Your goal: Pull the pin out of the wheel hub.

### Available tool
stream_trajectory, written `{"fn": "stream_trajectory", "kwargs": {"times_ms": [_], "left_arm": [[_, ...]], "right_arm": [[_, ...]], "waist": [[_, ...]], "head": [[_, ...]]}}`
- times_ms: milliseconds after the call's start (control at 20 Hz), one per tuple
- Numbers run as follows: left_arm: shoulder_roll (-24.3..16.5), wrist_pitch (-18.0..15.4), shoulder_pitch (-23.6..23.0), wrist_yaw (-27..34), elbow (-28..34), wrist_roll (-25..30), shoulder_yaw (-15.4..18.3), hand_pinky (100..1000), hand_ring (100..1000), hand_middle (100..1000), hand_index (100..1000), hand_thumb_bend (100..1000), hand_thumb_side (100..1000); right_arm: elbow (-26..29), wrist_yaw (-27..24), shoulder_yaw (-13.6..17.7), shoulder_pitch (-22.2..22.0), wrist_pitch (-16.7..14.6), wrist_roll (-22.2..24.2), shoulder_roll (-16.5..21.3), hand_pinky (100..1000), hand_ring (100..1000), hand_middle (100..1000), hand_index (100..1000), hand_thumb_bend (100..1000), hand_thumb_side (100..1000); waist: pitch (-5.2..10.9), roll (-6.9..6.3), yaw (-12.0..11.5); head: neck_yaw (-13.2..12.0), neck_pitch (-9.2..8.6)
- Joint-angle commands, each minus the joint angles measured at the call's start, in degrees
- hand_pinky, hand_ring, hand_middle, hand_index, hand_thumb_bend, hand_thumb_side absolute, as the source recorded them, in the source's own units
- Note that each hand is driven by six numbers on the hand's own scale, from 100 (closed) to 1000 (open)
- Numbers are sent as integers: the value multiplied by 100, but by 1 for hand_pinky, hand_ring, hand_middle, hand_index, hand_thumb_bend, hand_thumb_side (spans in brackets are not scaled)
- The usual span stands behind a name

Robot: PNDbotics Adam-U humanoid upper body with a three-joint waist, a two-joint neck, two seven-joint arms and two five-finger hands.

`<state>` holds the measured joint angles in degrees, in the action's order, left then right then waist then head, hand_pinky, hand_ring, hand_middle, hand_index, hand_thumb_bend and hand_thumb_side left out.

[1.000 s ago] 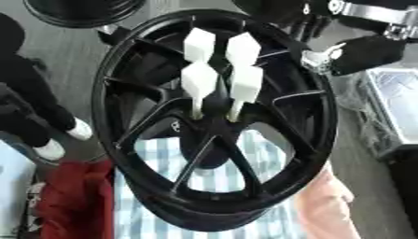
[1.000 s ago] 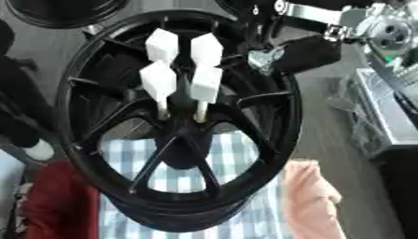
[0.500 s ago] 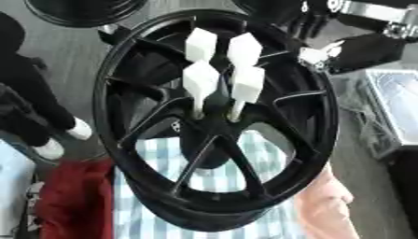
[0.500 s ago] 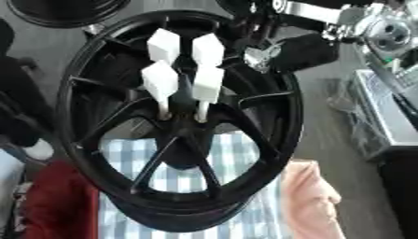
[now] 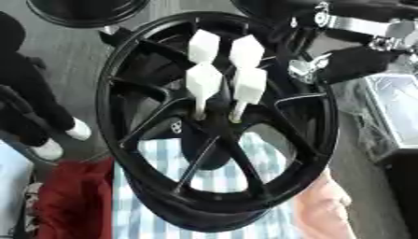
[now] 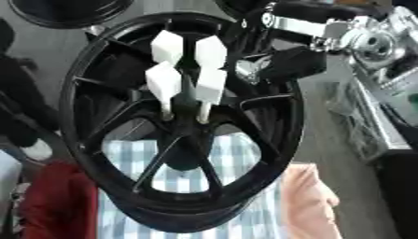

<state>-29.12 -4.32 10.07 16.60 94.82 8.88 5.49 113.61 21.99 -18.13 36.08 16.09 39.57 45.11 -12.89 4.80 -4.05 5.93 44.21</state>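
you're looking down on a black spoked wheel hub [image 5: 216, 121] lying roughly flat, its lower rim resting on a blue and white checked cloth [image 5: 204, 179]. four white pins [image 5: 222, 70] stick out of the centre of the hub, each with a thick faceted white head on a thin stem; they sit in two pairs, the upper pair further up the picture and the lower pair with their stems going down into the hub just above where the spokes meet. none of them is out of the hub.

your right hand [image 6: 282, 63] comes in from the upper right, a black shape with silver joints at the wrist, and sits at the hub's upper right rim, just beside the right-hand pins. it looks apart from the pin heads, though the dark hand against the dark rim makes the gap hard to judge. you cannot tell whether its fingers are straight or curled; they merge with the black rim behind them.

your left hand shows in neither view.

beside the cloth there is a dark red fabric [image 5: 69, 200] at the lower left and a pale pink fabric [image 6: 310, 200] at the lower right. a second black wheel [image 5: 86, 9] lies on the floor at the top left
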Motion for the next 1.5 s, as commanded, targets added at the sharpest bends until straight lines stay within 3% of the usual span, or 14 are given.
{"fn": "stream_trajectory", "kwargs": {"times_ms": [50,200,300,350,400,500,800,850,900,1250,1500], "left_arm": [[-218,-45,22,3,46,-5,73,802,897,741,777,102,770],[-217,-45,18,3,36,-2,75,803,897,741,776,103,771],[-212,-41,20,5,30,-3,77,803,898,741,776,104,772],[-211,-39,21,5,28,-2,77,803,898,741,776,104,772],[-209,-38,25,4,27,0,77,803,898,741,775,103,772],[-208,-38,29,1,25,3,76,803,899,741,774,103,773],[-289,-72,29,-14,24,8,71,804,900,741,773,100,762],[-313,-87,31,-13,27,9,70,804,900,742,773,100,790],[-339,-102,32,-12,29,8,70,804,900,741,773,100,757],[-460,-182,-14,-29,2,-20,84,806,902,742,773,100,756],[-476,-192,1,-41,-9,-15,74,806,904,742,773,100,755]], "right_arm": [[98,129,42,74,-40,38,63,710,715,706,847,100,716],[98,118,66,88,-107,-32,54,702,691,673,846,100,647],[98,49,71,96,-142,-100,49,700,682,660,841,100,649],[98,22,69,95,-148,-122,49,698,679,655,841,100,597],[98,-3,62,81,-153,-135,47,697,678,656,842,100,671],[98,-39,55,39,-169,-154,56,694,672,649,844,100,685],[98,-24,27,-63,-182,-90,1,691,668,643,854,100,658],[98,-1,22,-79,-174,-69,-28,690,668,640,857,100,621],[98,21,19,-92,-164,-50,-55,690,668,640,857,100,624],[98,95,22,-137,-177,47,-131,689,664,633,863,100,506],[98,52,34,-163,-164,33,-164,689,665,636,871,100,540]], "waist": [[116,-21,6],[127,-16,9],[131,-15,6],[131,-14,5],[129,-16,2],[124,-18,0],[116,-19,-3],[115,-20,-9],[114,-22,-16],[113,-33,-38],[102,-37,-44]], "head": [[-27,-9],[-34,-9],[-32,-9],[-34,-9],[-35,-9],[-33,-9],[6,-9],[20,-9],[37,-9],[66,-9],[75,-9]]}}
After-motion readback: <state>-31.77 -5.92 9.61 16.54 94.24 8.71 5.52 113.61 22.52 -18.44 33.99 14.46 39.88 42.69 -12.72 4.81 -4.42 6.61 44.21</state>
